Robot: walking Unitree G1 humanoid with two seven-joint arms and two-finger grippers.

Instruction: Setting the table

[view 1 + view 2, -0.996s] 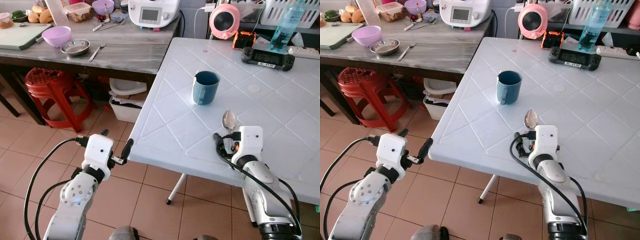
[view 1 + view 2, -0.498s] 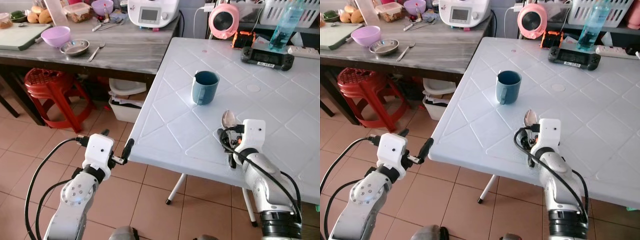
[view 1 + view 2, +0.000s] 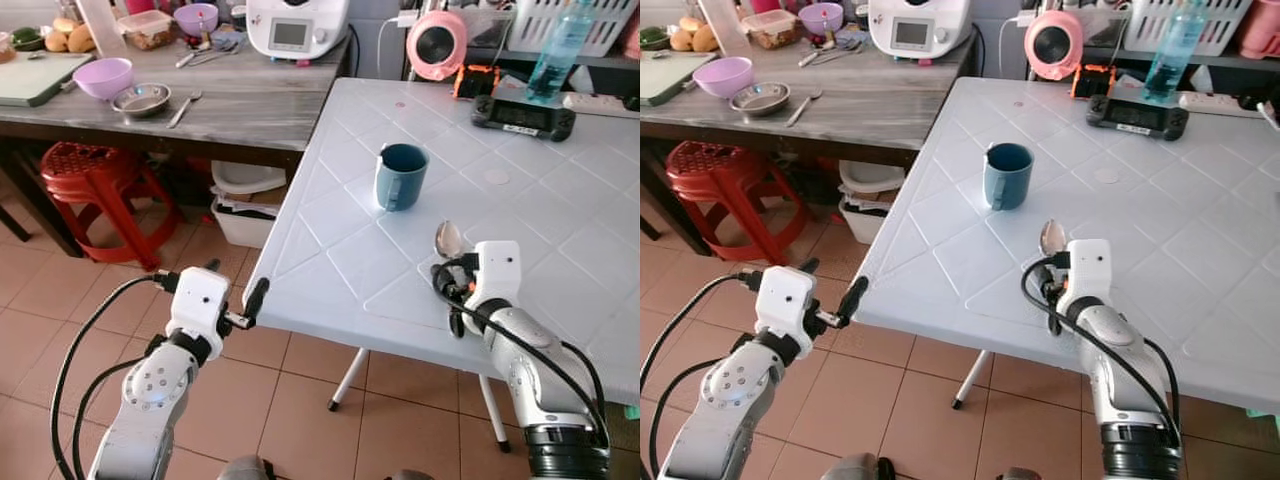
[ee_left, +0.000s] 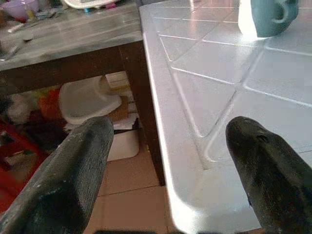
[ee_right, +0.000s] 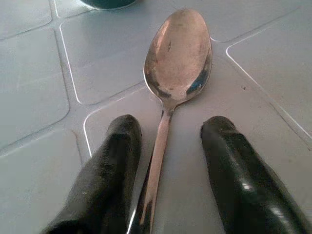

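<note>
With the spoon [image 5: 177, 63] lying flat on the white worktop [image 3: 560, 215] near the blue mug [image 3: 401, 176], the right hand [image 5: 168, 146], fingers spread astride its handle, should lift away straight, not dragging it; the left hand [image 4: 168, 146] hangs spread at the edge.

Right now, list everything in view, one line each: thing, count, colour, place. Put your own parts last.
white table: one, white, in front.
mug: one, dark blue, upright on the white table.
spoon: one, silver, flat on the white table near the mug.
game controller: one, black, far side of the white table.
bottle: one, clear blue, behind the controller.
round pink appliance: one, pink, at the white table's far edge.
wooden table: one, grey-brown, to the left.
bowls: two purple, one steel, on the wooden table.
fork: one, silver, beside the steel bowl.
kitchen machine: one, white, back of the wooden table.
stool: one, red, under the wooden table.
left tool: open, at the white table's corner.
right tool: open, fingers either side of the spoon's handle.
</note>
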